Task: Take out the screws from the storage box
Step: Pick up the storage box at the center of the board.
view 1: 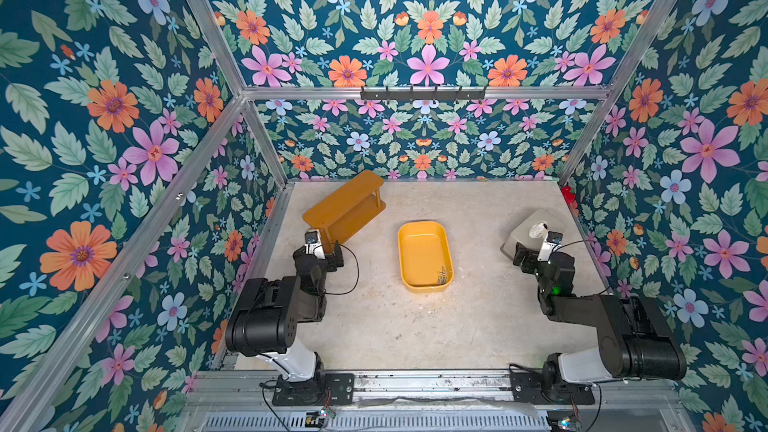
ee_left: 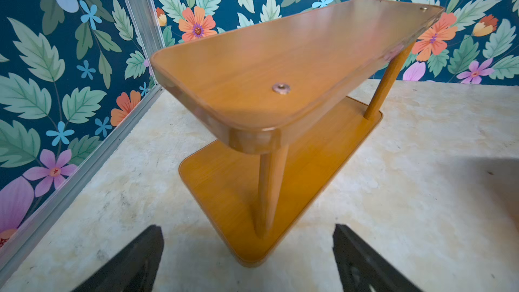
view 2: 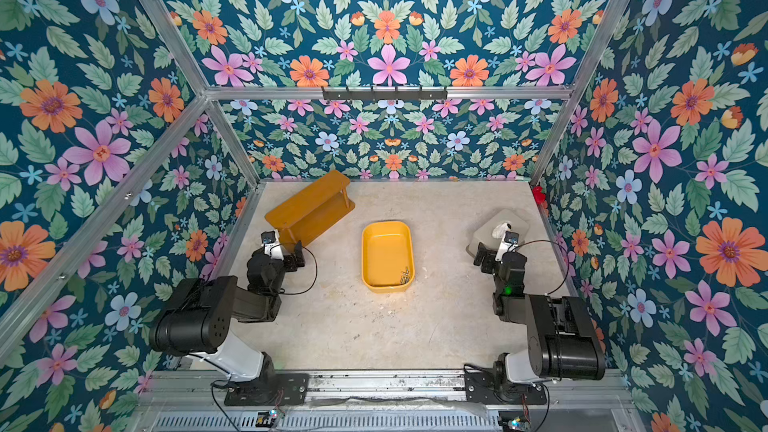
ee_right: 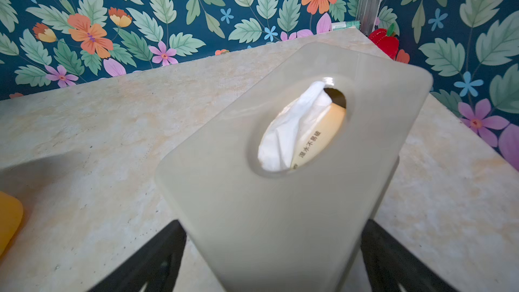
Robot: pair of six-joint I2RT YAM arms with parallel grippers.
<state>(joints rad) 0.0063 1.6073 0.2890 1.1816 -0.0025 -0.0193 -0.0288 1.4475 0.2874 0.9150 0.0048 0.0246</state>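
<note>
The storage box (view 1: 424,224) (view 2: 386,224) is a shallow yellow tray in the middle of the table in both top views. The screws (view 1: 443,277) (view 2: 405,276) lie bunched in its near right corner. My left gripper (view 1: 334,253) (view 2: 297,257) (ee_left: 247,227) stands open to the tray's left, facing the near corner of a shelf, with nothing held. To the tray's right, my right gripper (view 1: 519,255) (view 2: 481,257) (ee_right: 273,221) is open, and a corner of a tissue box shows between its fingers. A yellow edge of the storage box (ee_right: 8,220) shows in the right wrist view.
An orange-brown two-tier shelf (view 1: 345,209) (ee_left: 280,66) stands at the back left. At the right wall sits a grey-beige tissue box (view 1: 536,226) (ee_right: 280,192). A red object (view 1: 567,195) sits in the back right corner. Floral walls close in three sides of the table.
</note>
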